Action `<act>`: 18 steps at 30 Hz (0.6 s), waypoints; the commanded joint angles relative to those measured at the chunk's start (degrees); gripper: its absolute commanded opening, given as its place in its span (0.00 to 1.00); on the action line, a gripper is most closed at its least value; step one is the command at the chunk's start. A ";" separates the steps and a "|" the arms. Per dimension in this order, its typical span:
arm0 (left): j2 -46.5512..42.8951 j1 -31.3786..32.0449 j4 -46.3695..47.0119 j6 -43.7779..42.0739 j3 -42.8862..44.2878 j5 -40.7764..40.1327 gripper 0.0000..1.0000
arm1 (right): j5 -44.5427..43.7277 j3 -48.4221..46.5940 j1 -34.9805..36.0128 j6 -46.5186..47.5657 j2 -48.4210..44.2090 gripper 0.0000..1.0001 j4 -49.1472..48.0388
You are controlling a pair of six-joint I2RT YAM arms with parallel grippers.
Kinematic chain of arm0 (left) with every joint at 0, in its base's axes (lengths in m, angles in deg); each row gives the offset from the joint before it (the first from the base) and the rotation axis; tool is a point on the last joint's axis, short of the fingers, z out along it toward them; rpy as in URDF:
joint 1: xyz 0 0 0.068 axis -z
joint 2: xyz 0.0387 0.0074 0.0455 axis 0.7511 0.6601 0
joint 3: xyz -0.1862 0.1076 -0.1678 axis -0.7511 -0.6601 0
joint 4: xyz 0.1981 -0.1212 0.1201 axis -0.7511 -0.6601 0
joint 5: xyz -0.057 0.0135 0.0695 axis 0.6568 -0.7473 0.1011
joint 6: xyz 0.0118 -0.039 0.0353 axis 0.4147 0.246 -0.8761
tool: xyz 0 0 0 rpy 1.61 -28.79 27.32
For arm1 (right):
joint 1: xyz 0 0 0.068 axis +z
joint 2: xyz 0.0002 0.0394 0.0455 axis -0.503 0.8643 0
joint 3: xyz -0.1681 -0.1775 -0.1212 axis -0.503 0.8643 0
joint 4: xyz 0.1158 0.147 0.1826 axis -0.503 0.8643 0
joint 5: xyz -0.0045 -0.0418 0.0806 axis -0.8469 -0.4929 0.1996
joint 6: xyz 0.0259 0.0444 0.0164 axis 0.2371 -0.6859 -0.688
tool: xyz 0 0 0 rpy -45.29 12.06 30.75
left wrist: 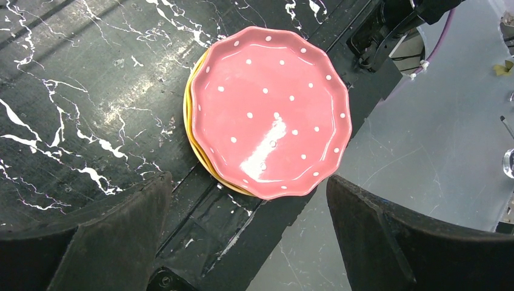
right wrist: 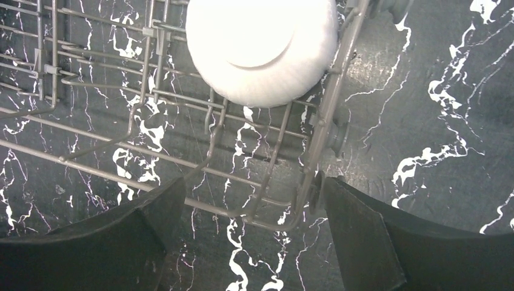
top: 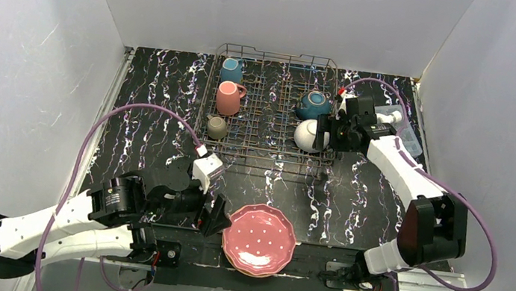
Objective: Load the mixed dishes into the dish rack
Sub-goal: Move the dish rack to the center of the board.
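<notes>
The left arm was stretched low from the near-left corner. Its left gripper [top: 217,218] [left wrist: 247,180] was spread wide and empty, just beside a stack of plates at the near edge of the worktop [top: 145,123]. The pink plate [top: 259,237] [left wrist: 273,115] lay on top, and the rim of a yellow plate [left wrist: 189,121] showed beneath it.

The right arm was reached forward to the right side of the dish rack [top: 266,116]. The right gripper [top: 324,135] [right wrist: 253,185] was pointed down with its fingers wide apart and nothing held. The white bowl [top: 307,135] [right wrist: 260,48] sat in the rack just beyond them, its base turned towards the wrist camera.

Also in the rack were a teal bowl [top: 313,105] behind the white one and, down the left side, three mugs — the blue mug [top: 232,70], the pink mug [top: 229,99] and the grey-olive mug [top: 217,126].

The worktop was black with white marbled veins — plain white walls closed it in on three sides.
</notes>
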 commanded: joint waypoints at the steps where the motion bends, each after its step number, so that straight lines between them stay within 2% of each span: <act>1: -1.20 -0.24 -0.87 1.17 -0.90 -1.67 0.98 | 2.66 -3.03 -0.37 0.16 1.53 0.93 -2.62; 11: -6.70 -0.21 -8.43 2.26 0.24 -7.15 0.98 | 6.45 -1.50 -0.37 -0.67 2.46 0.93 -3.85; 18: -9.78 -0.23 -7.36 2.65 -1.26 -7.93 0.98 | 9.44 0.93 -0.37 -0.88 1.68 0.91 -4.09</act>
